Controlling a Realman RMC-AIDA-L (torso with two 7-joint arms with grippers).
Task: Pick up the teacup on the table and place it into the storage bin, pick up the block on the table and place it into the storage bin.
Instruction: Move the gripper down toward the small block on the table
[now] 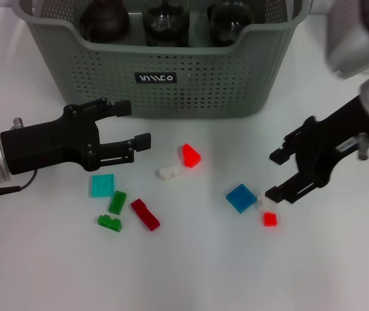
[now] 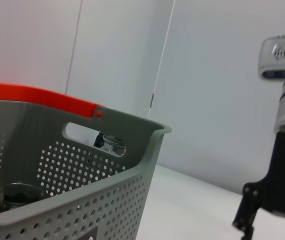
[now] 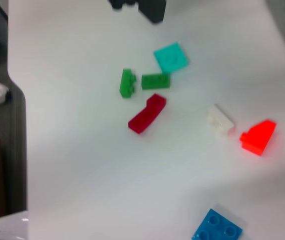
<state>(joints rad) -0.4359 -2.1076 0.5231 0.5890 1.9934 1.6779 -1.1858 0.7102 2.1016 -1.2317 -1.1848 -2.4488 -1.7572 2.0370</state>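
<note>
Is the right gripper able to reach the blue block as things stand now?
Probably yes. The right gripper is open just beside the blue block, with only a small whitish piece between them. The small red block also lies close by.

Blocks [image 1: 186, 156] lie before the storage bin [image 1: 191, 84]

Looks like a lab or robot test room here, not a home. A plain white desk [image 1: 191, 272] carries only staged bits: small toy blocks in teal [image 1: 103, 185], green [image 1: 117, 202], dark red [image 1: 145, 214], white [image 1: 169, 172], bright red [image 1: 190, 155] and blue [image 1: 241, 197], scattered between the left hand [image 1: 133, 124] and the right hand [image 1: 280, 175]. Beyond both hands stands a grey-green storage bin [image 1: 171, 78] holding dark glassware. Behind it, bare pale wall panels [image 2: 207, 75] with thin seams. Off the desk's edge, a dark striped floor [image 3: 2, 125].
</note>
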